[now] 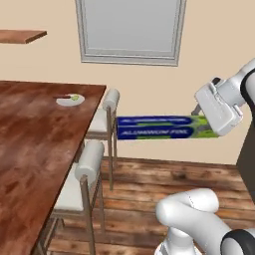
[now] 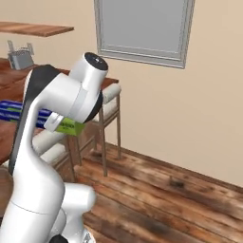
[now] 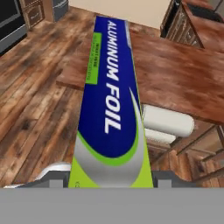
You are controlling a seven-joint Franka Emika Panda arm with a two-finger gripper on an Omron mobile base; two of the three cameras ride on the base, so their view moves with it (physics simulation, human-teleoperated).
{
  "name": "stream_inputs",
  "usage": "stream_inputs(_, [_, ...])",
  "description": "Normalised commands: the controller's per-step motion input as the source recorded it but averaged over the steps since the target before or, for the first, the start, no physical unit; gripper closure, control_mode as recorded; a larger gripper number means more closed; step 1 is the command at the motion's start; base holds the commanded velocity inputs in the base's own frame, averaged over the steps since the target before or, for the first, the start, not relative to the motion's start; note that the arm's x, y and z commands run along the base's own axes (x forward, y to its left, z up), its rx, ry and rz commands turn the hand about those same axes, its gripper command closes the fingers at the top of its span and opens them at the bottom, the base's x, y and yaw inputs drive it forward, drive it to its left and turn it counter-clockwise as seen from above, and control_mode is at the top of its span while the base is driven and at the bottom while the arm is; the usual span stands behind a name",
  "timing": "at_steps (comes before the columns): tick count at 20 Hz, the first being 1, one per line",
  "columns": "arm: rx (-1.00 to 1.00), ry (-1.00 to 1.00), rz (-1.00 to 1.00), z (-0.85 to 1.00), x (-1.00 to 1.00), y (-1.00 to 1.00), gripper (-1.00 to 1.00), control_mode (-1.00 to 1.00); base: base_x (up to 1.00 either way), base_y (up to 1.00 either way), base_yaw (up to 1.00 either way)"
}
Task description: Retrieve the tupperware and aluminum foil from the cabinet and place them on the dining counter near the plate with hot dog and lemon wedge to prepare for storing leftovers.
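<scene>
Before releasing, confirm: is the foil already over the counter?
No: the foil hangs in the gripper beside the stools, short of the counter.

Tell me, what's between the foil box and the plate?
In the left base view, a white stool's backrest and bare dining counter lie between the aluminum foil and the plate.

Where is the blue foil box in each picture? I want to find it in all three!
Left base view: the aluminum foil lies level in mid-air, middle right, with its green end at the gripper.
Right base view: at the left edge, blue end showing, mostly hidden behind the white arm.
Hand view: up the middle, lettering facing the camera.
Shared landmark: the white stool beside the dining counter.
</scene>
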Motion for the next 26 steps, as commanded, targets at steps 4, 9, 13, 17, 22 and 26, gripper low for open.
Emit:
stream_inputs(4, [0.00,0.00,0.00,0.00,0.00,0.00,1.00,1.00,1.00,-0.45,0.17])
stream_inputs(9, [0.00,0.00,0.00,0.00,0.00,0.00,1.00,1.00,1.00,-0.18,0.01])
stream_inputs(13, [0.00,0.00,0.00,0.00,0.00,0.00,1.00,1.00,1.00,-0.04,-0.05])
stream_inputs(17, [0.00,0.00,0.00,0.00,0.00,0.00,1.00,1.00,0.83,0.10,-0.07])
stream_inputs(22, [0.00,0.00,0.00,0.00,0.00,0.00,1.00,1.00,0.72,0.48,-0.08])
stream_inputs(26, [0.00,0.00,0.00,0.00,0.00,0.00,1.00,1.00,0.68,0.71,-0.11])
